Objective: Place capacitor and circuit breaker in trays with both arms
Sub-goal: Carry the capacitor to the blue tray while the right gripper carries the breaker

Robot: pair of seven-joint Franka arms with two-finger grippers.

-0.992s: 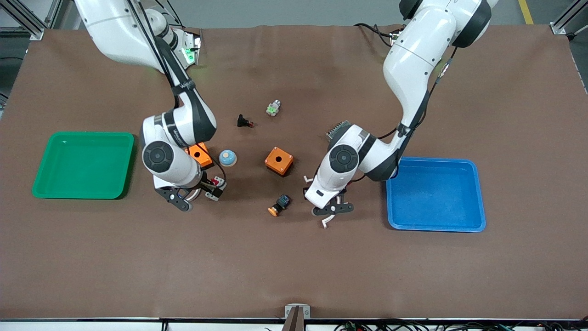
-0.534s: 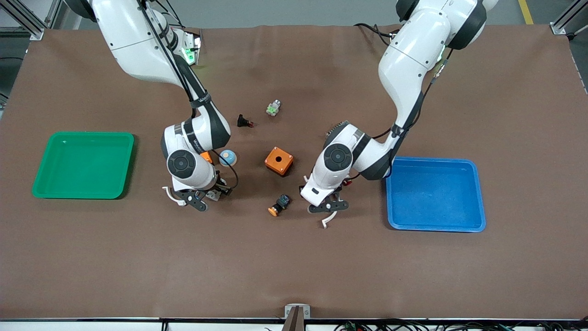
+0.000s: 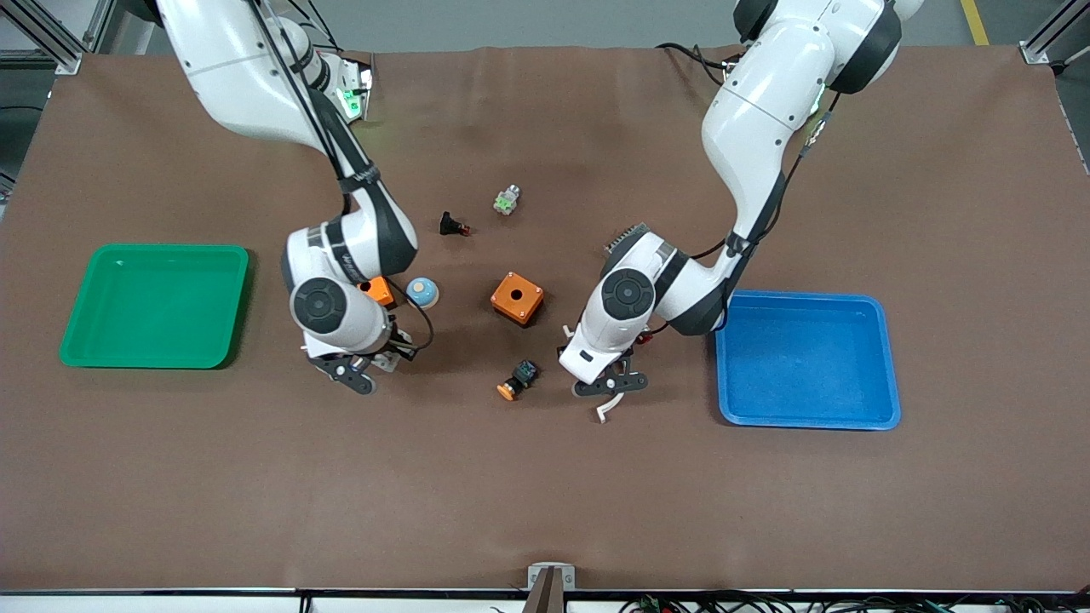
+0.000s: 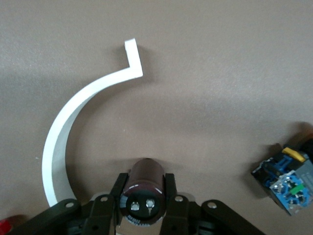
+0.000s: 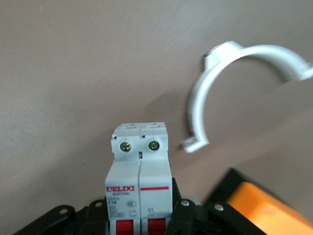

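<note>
My left gripper [image 4: 145,185] is shut on the capacitor [image 4: 145,182], a stubby dark cylinder with two pale terminals on its end. In the front view this gripper [image 3: 606,385] hangs low over the mat beside the blue tray [image 3: 809,421], and the capacitor is hidden under the wrist. My right gripper [image 5: 140,198] is shut on the circuit breaker [image 5: 140,176], a light-grey block with red switches. In the front view it [image 3: 353,372] is over the mat near an orange box [image 3: 379,290], and the breaker [image 3: 386,361] peeks out beside it.
A green tray [image 3: 153,362] lies at the right arm's end. Loose parts lie mid-table: an orange box with a hole [image 3: 517,298], a black-blue part with an orange cap [image 3: 518,380], a pale blue dome [image 3: 422,292], a black button [image 3: 453,226] and a green-white part [image 3: 507,200]. A white curved clip [image 3: 606,411] lies by the left gripper.
My right arm swung toward the table's middle, then back a little toward the green tray, and its gripper closed on the breaker. My left arm shifted slightly toward the right arm's end, then held still.
</note>
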